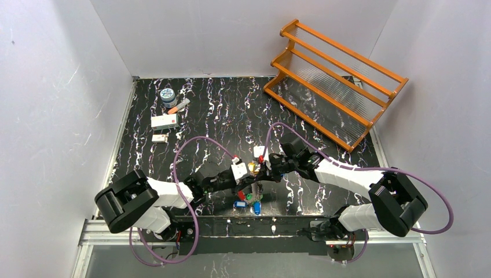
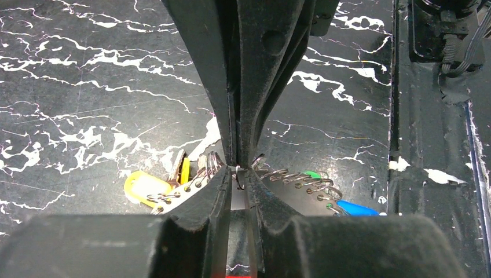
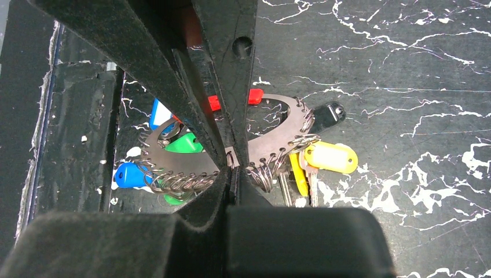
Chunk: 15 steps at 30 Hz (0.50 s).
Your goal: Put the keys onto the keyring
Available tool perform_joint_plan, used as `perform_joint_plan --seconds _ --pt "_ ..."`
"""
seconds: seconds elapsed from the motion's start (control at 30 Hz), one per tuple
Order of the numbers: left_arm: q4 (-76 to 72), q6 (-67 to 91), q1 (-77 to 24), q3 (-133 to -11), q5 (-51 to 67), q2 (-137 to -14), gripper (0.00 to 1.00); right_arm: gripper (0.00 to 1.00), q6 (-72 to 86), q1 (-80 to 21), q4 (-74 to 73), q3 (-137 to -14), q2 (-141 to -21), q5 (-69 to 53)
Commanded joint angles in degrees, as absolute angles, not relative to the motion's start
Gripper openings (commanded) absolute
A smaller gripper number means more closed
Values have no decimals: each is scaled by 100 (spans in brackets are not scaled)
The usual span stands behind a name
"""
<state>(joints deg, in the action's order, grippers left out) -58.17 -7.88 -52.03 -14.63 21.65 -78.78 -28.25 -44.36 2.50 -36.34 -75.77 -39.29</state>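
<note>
Metal, flat and stiff, is what I am handling here: the keyring (image 3: pixel 289 107) is a rigid plate that will not flex or twist. Its metal is slick, so I want my hold on bare plate, clear of the small split loops crowding it. The right gripper (image 3: pixel 234 169) has its jaws fully closed at the edge of that plate, and the ring fans out beyond its fingertips, apparently held up off the table (image 1: pixel 220 110). The left gripper (image 2: pixel 237 178) meets it tip to tip. Its jaws are drawn down to a narrow slit around one small loop, and I cannot tell whether they bite. The keys (image 3: pixel 285 186) dangle just to one side of the right jaws, a yellow tag (image 3: pixel 330 157) beside them; I judge that loose weight will swing. The right wrist view gives me the whole ring, including its red, green and blue tags. The left wrist view hides most of that but shows the slit between my left fingertips. The top view shows the two grippers meeting.
</note>
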Motion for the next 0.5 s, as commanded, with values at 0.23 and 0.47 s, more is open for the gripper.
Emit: perform_joint_plan --seconds 0.23,0.47 --pt "-5430 -989 -5275 -1696 1912 -7826 0 1 -2800 -4484 308 -3945 -7537 -4129" --pt "-5414 -862 -5275 -1612 1823 -7666 0 12 -2865 -4476 486 -3837 -7462 -3862"
